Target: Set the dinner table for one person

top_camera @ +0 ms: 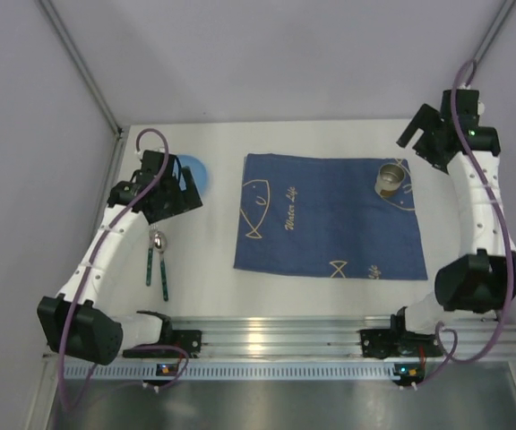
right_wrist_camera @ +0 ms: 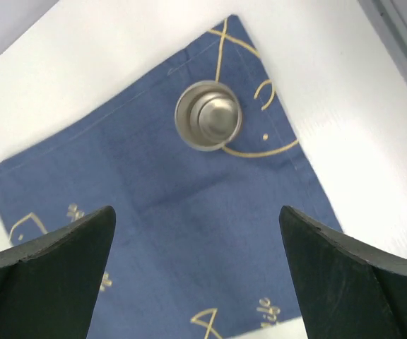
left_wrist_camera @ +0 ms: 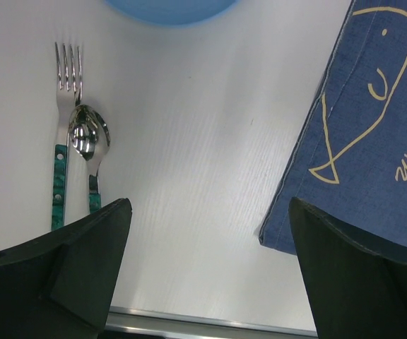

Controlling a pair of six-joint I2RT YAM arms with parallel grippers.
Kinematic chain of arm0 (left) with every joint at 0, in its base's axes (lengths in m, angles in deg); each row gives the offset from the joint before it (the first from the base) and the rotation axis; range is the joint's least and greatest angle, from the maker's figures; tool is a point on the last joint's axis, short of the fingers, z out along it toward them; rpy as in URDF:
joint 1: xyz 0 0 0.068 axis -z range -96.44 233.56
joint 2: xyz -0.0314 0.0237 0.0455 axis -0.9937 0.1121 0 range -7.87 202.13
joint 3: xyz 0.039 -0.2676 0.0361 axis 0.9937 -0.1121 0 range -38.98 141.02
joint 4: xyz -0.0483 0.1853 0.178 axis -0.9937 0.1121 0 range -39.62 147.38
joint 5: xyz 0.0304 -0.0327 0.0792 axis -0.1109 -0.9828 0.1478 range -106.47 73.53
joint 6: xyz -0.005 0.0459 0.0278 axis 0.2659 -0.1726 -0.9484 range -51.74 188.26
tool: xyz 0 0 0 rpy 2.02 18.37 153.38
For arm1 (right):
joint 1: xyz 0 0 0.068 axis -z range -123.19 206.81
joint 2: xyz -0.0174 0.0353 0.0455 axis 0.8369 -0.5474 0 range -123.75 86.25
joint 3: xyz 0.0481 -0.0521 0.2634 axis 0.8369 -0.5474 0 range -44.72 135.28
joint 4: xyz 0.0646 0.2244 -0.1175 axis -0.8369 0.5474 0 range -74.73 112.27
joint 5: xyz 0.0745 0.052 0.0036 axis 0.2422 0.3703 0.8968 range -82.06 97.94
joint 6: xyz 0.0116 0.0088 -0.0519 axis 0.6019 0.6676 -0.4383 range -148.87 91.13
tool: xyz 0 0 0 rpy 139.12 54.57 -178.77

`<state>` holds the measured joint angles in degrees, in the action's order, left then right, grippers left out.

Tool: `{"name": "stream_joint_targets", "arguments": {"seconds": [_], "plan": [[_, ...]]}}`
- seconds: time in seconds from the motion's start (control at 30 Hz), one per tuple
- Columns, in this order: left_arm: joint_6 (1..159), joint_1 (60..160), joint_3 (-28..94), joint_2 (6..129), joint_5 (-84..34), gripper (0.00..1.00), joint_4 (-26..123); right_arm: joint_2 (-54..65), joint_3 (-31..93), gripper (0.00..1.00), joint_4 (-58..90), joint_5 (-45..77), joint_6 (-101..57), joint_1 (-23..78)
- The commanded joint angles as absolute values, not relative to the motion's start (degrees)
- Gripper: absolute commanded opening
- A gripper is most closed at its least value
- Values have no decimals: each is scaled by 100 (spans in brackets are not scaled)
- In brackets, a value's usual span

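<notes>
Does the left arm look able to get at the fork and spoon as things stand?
Probably yes: the left gripper is open, and the fork and spoon lie uncovered on the table close by, nothing between.

Blue plate (left_wrist_camera: pixel 169 8) cut off at top; fork (left_wrist_camera: pixel 59 176) handle end hidden.

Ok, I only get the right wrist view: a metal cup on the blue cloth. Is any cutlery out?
Observer: Yes, a fork and a spoon lie side by side on the white table, left of the cloth.
Operator: Any plate?
Observer: A blue dish sits on the table beyond them, off the cloth.
Operator: Is the left gripper holding anything?
Observer: No, it is open and empty.
</notes>
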<state>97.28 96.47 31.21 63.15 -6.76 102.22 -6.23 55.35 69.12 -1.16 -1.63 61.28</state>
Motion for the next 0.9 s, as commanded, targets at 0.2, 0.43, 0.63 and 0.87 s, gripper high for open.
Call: {"name": "stream_joint_targets", "arguments": {"seconds": [0.2,0.43,0.63,0.87], "plan": [[10043,9192,3142,6798,-478,98,9355,1769,2633,100,6801,1233,84,5875],[10455,8236,2887,7588,-1163,98,8520,2174,2182,100,6809,1647,-74,5725],[10553,7646,2930,8361,-1603,98,7624,2192,2366,100,7038,1709,-277,5444],[10500,7442,3632,9617,-1981,96,7534,2183,2173,100,6985,1761,-285,5251]]}}
